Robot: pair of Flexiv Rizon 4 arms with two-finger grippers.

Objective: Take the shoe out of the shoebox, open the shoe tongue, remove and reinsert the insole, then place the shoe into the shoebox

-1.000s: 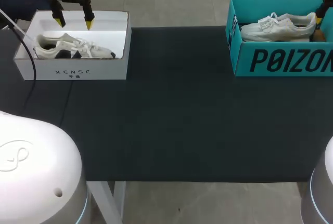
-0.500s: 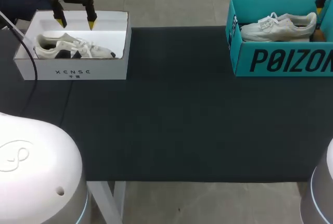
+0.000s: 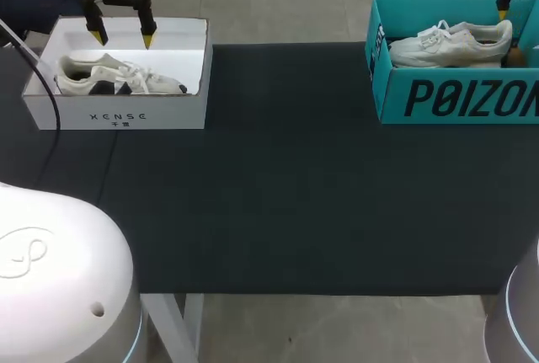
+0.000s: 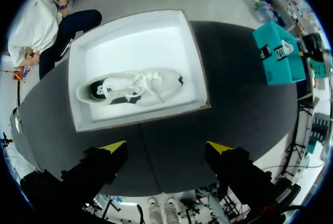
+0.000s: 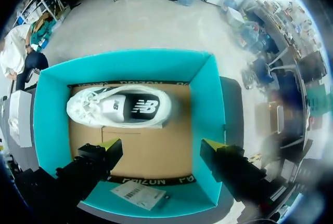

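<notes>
A white shoebox (image 3: 50, 98) stands at the table's far left with a white-and-black sneaker (image 3: 118, 77) standing upright inside. My left gripper (image 3: 123, 40) hangs open above the box's far edge; in its wrist view the left gripper (image 4: 166, 147) is high over the sneaker (image 4: 132, 86). At the far right a teal shoebox (image 3: 455, 98) holds a white sneaker (image 3: 455, 45). My right gripper (image 5: 161, 146) is open and empty above the teal shoebox (image 5: 208, 104), at the heel end of its sneaker (image 5: 122, 107). Only one fingertip (image 3: 504, 13) shows in the head view.
A black mat (image 3: 286, 186) covers the table between the two boxes. A cable (image 3: 50, 110) runs down the table's left side. A paper label (image 5: 138, 195) lies on the teal box's near wall.
My right gripper has shifted toward the teal box's far side, above the shoe's heel. My left gripper has moved a little to the right above the white box.
</notes>
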